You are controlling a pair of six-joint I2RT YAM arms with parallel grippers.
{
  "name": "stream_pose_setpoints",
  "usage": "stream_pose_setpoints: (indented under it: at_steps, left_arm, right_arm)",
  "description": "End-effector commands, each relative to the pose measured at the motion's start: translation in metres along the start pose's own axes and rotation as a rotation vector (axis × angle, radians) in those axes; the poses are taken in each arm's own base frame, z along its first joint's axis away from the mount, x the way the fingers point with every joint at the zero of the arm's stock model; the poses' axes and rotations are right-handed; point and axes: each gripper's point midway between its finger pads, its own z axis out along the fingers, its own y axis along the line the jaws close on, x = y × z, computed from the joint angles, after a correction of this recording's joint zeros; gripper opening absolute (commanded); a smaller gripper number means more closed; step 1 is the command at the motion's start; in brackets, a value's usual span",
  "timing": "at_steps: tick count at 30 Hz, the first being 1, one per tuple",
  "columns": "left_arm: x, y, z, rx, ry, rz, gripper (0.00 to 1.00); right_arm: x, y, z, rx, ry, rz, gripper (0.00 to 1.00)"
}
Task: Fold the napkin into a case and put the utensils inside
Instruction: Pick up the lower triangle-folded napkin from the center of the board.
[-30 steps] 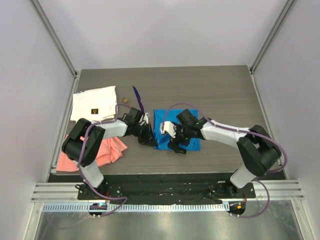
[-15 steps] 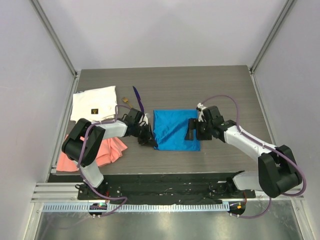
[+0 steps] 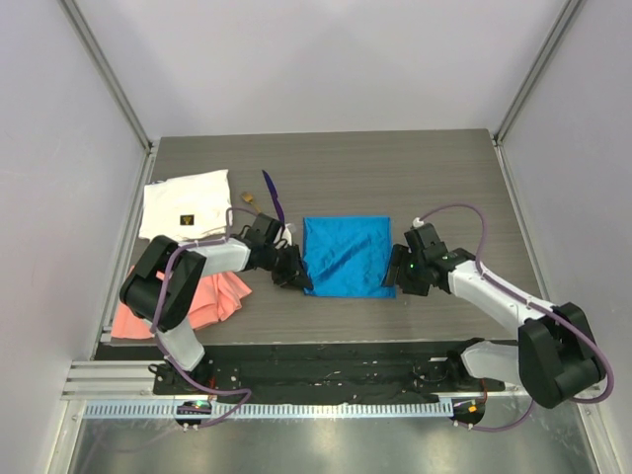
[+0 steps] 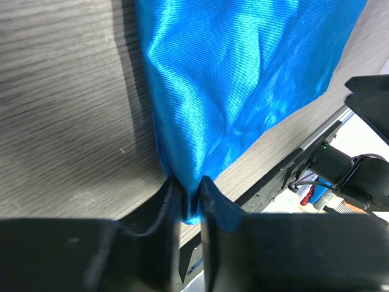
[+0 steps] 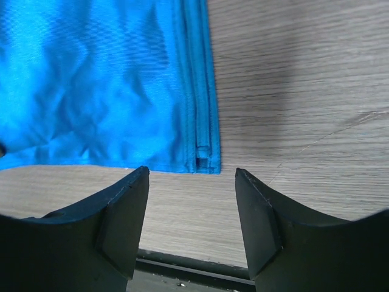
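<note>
Leftmost, a salmon-pink cloth (image 3: 202, 301) and a white cloth (image 3: 188, 204) lay at the bench's (image 3: 444, 178) edge. The utensils (image 3: 273, 197), one purple and one tan-ended, sat just beyond my left arm. My left jaws pinched the near-left corner of the napkin (image 3: 346, 257), the blue fabric caught between them. The napkin lay flat mid-bench, with layered hems showing along its right edge. My right jaws stood apart, holding nothing, just above its near-right corner.
</note>
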Motion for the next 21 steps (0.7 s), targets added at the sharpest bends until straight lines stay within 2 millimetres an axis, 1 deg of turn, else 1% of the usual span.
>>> stream_pose_setpoints:
  at_steps: [1,4,6,7,8,11,13,15,16,18,19,21]
  left_arm:
    - [-0.006,-0.013,-0.007,0.045,-0.039,0.015,0.29]
    - [-0.007,-0.013,-0.007,0.050,-0.040,0.012,0.34]
    - [-0.007,-0.013,-0.007,0.051,-0.042,0.012,0.36]
    - [-0.007,-0.013,-0.008,0.050,-0.043,0.012,0.38]
    - [-0.006,-0.014,-0.008,0.053,-0.044,0.015,0.39]
    - [-0.005,-0.013,-0.008,0.052,-0.046,0.017,0.41]
    - [-0.005,-0.011,-0.007,0.048,-0.046,0.013,0.40]
    - [-0.004,-0.009,-0.006,0.046,-0.043,0.008,0.38]
    - [-0.004,-0.009,-0.005,0.047,-0.043,0.007,0.37]
    - [-0.003,-0.008,-0.005,0.047,-0.041,0.004,0.35]
    - [-0.002,-0.007,-0.005,0.044,-0.041,0.001,0.34]
    - [-0.002,-0.008,-0.006,0.048,-0.045,0.004,0.33]
  right_arm:
    - [-0.009,-0.001,0.009,0.043,-0.014,0.041,0.63]
    - [-0.009,-0.001,0.015,0.045,-0.013,0.050,0.62]
    - [-0.009,-0.002,0.018,0.047,-0.011,0.049,0.62]
    - [-0.006,-0.004,0.021,0.054,-0.001,0.048,0.62]
    - [-0.009,-0.010,0.022,0.082,-0.023,0.045,0.61]
    - [-0.010,-0.014,0.026,0.107,-0.027,0.041,0.59]
    - [-0.010,-0.017,0.027,0.126,-0.025,0.042,0.57]
    - [-0.007,-0.016,0.030,0.122,-0.013,0.048,0.54]
    - [-0.004,-0.014,0.032,0.123,-0.004,0.041,0.53]
    - [0.001,-0.017,0.034,0.155,0.012,0.045,0.51]
    - [0.003,-0.018,0.034,0.167,0.017,0.042,0.49]
    - [0.012,-0.023,0.036,0.186,0.037,0.060,0.47]
